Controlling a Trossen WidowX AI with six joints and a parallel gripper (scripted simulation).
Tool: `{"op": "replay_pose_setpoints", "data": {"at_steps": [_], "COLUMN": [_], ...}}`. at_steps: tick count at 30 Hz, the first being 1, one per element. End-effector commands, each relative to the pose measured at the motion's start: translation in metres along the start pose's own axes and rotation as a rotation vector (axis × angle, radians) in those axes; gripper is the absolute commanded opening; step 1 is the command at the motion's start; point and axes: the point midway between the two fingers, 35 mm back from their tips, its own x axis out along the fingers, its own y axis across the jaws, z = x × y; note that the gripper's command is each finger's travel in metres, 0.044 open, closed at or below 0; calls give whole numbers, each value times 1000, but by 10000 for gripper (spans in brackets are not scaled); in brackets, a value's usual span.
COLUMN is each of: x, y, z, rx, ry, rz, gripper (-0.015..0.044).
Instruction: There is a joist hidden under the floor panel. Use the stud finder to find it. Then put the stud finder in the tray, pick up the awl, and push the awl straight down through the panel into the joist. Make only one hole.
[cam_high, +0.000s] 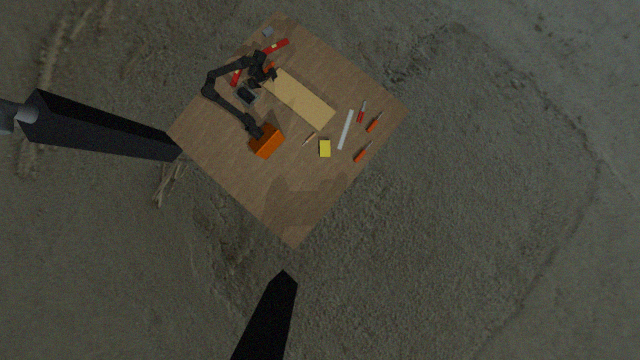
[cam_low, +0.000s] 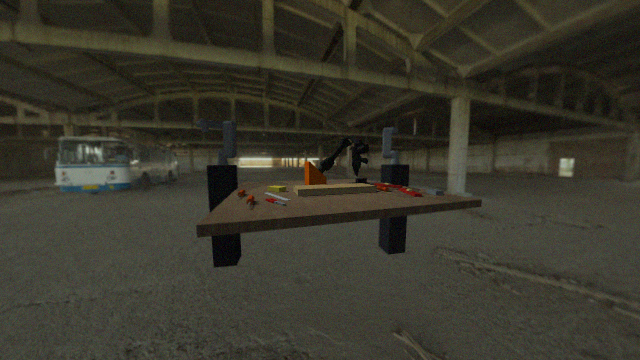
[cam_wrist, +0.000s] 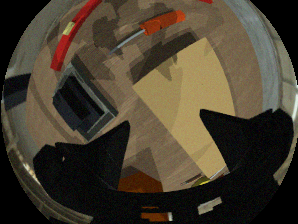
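One gripper (cam_high: 263, 80) (cam_low: 359, 174) (cam_wrist: 165, 117), jaws apart, empty. Awl (cam_high: 269, 67) (cam_wrist: 162, 23), upper ctr of wrist view, may roll if a fingertip clips its hdl.

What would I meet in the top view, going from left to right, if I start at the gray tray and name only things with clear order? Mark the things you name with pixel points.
Gray tray (cam_high: 254, 101) (cam_wrist: 104, 124), thin pointed tool (cam_high: 310, 137), yellow block (cam_high: 325, 148) (cam_low: 276, 189), white strip (cam_high: 345, 130) (cam_low: 277, 196), red-handled tool (cam_high: 360, 118) (cam_low: 272, 201).

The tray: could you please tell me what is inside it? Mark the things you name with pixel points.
The stud finder (cam_high: 246, 94) (cam_wrist: 80, 102), a dark block, sits in the gray tray (cam_high: 255, 100) (cam_wrist: 105, 122). It covers most of the floor, so what lies beneath cannot be seen.
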Motion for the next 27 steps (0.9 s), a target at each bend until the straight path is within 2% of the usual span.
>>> {"op": "replay_pose_setpoints", "data": {"at_steps": [1,6,15,27], "x": [1,2,-2,20], "y": [-46,-99,-174,-178], "z": [-25,-71,-205,-390], "rx": [136,307,679,1115], "ry": [48,110,205,213], "rz": [-47,-71,-73,51], "gripper": [440,440,440,440]}}
